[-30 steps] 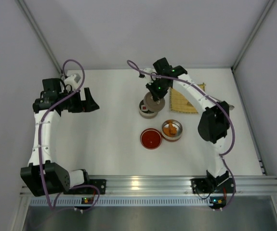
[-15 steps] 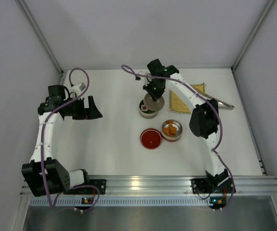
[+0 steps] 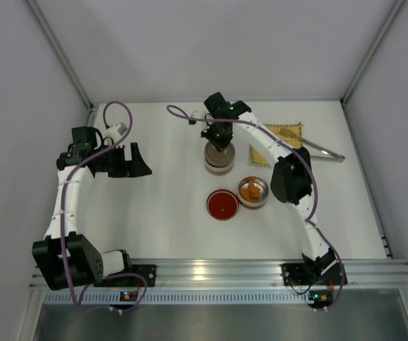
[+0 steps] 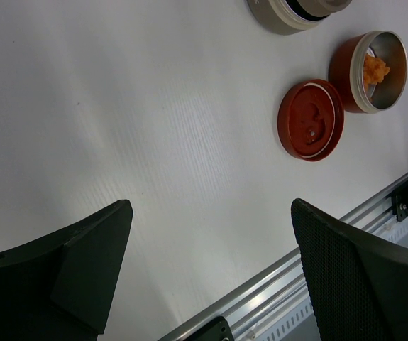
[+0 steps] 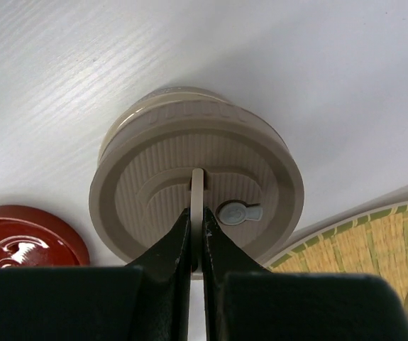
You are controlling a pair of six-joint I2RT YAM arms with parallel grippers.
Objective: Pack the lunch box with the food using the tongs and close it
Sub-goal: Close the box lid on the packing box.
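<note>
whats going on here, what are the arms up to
The right gripper is shut on the thin handle of the beige lid, holding it on top of the beige container. Beside that, the red tin sits open with orange food inside, its red lid flat on the table. The tongs lie untouched, partly on the yellow mat. The left gripper hangs open and empty.

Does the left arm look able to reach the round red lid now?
Probably yes: the left gripper is open and empty, with only bare white table before the round red lid.
</note>
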